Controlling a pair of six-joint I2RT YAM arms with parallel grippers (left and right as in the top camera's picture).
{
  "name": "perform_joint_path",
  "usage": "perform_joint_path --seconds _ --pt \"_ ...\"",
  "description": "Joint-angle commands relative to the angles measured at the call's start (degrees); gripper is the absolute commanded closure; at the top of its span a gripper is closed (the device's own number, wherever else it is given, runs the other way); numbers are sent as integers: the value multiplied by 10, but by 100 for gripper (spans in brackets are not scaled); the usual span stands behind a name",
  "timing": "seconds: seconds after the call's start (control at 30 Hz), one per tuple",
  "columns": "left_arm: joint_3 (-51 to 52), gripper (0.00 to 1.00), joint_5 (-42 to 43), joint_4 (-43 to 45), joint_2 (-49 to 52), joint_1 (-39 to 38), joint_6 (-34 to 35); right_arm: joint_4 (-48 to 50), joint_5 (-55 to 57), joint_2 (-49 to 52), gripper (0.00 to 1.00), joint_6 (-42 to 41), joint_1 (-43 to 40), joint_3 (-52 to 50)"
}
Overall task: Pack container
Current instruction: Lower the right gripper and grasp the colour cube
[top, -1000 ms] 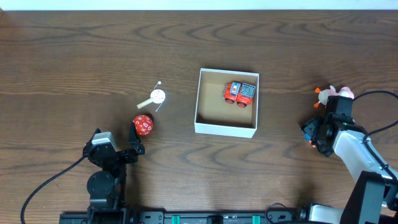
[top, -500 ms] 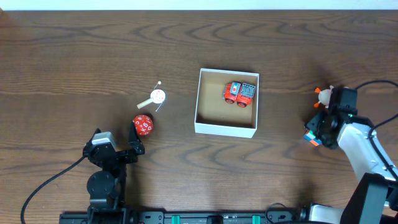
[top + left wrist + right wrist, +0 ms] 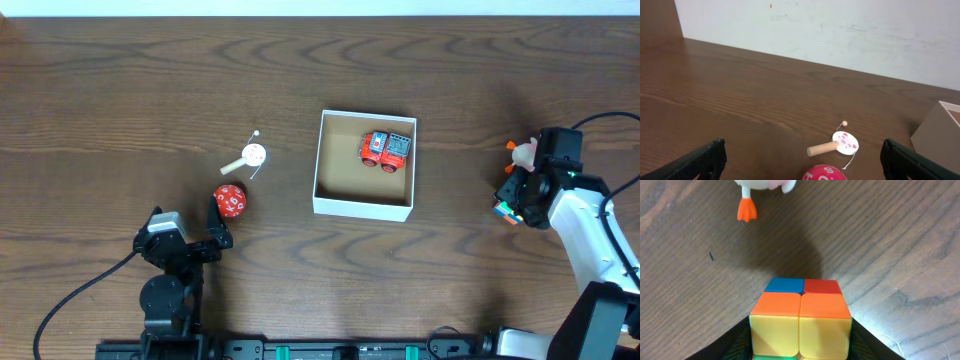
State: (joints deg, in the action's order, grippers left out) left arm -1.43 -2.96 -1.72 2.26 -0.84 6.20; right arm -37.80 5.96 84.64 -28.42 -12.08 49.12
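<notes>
The container (image 3: 362, 206) is a square white box with a tan inside at the table's centre; its corner shows in the left wrist view (image 3: 936, 131). A red toy car (image 3: 386, 149) lies in it. My right gripper (image 3: 512, 205) is shut on a colourful puzzle cube (image 3: 799, 320) at the far right, raised above the table. A white duck toy with orange feet (image 3: 747, 210) lies just beyond it (image 3: 520, 151). My left gripper (image 3: 800, 159) is open and empty at the front left, just in front of a red numbered ball (image 3: 230, 200). A small pig-face drum toy (image 3: 253, 155) lies further out.
The red ball (image 3: 823, 174) and the drum toy with wooden handle (image 3: 837, 144) lie between my left fingers' view and the box. A white wall (image 3: 840, 30) bounds the table's far side.
My right gripper has lifted and moved up and slightly right with the cube, toward the duck toy. The left arm has not moved.
</notes>
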Motion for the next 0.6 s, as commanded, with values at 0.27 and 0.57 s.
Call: perform_joint_path --seconds 0.27,0.57 --pt "12 2 -6 -21 2 3 1 2 0 3 45 6 5 -5" --pt "12 2 -6 -21 2 3 1 38 0 8 44 7 5 -41"
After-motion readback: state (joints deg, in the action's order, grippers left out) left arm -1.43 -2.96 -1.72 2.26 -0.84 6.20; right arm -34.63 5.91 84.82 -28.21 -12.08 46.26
